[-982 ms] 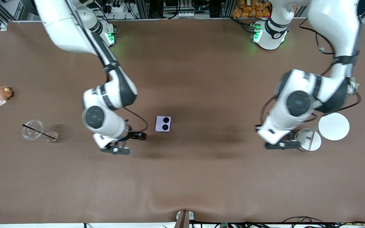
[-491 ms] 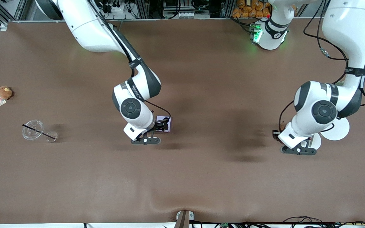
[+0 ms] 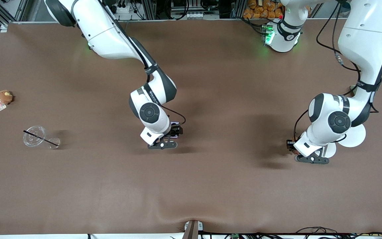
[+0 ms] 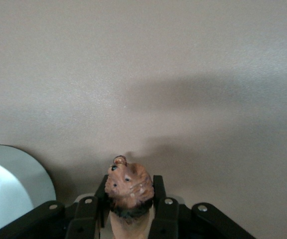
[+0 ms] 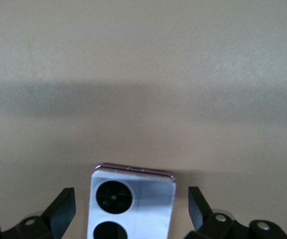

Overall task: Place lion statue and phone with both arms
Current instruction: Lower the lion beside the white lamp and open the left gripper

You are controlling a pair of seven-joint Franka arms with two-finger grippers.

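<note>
Lilac phone (image 5: 132, 201): lies flat on the table between my right gripper's (image 5: 132, 209) spread fingers, untouched.
Lion statue (image 4: 129, 186): pinched in my left gripper (image 3: 292, 146), beside the white disc (image 3: 353, 136), toward the left arm's end from the phone.
Risk: I judge an off-centre close could skid the phone; the lion's rounded body may twist.
Views: wrist cameras show both grips; the front view mostly hides them.

Worktop (image 3: 211, 186): brown matt covering, finely grained, with a slight ripple at the edge nearest the front camera.
Phone (image 5: 131, 204): pale lilac shell, smooth satin; glossy black camera circles.
Lion statue (image 4: 129, 188): reddish-brown, hard-looking, matt, mottled surface.
Left end effector (image 4: 129, 205) and right end effector (image 5: 131, 209): black matt plastic fingers with bright metal screws.
Arms (image 3: 111, 36): glossy white casings, black joints.
Plush (image 3: 4, 97): brown, fuzzy.
Cup (image 3: 34, 136): clear plastic.
</note>
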